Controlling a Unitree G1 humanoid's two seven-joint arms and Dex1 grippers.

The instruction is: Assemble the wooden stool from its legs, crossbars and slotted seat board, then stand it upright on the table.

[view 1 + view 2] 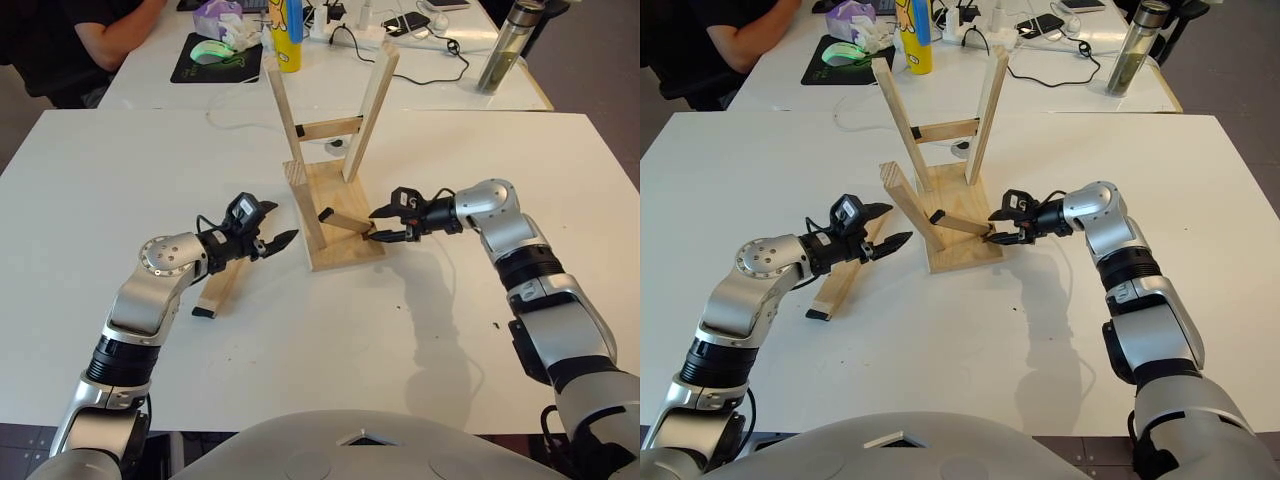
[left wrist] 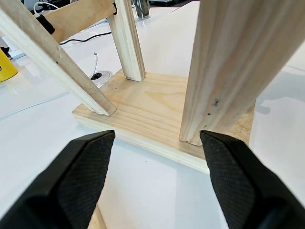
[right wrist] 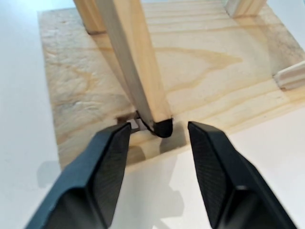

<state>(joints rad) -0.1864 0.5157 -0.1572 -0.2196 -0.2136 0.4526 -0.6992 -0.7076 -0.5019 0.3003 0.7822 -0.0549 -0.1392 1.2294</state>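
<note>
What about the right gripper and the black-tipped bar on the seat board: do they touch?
Apart. The right wrist view shows the right gripper open, a finger on each side of the black-tipped bar, seat board visible in both gaps.

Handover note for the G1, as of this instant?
Left pincer: open, empty, off the left edge of the seat board.
Right pincer: open, straddling the black-tipped end of a loose bar standing tilted on the board; not gripping.
Done: board flat on the table; left rear leg and right rear leg stand in it, joined by a crossbar; third leg at the near-left corner, leaning.
Left: fit the bar and the loose piece under the left arm, then flip upright.
</note>
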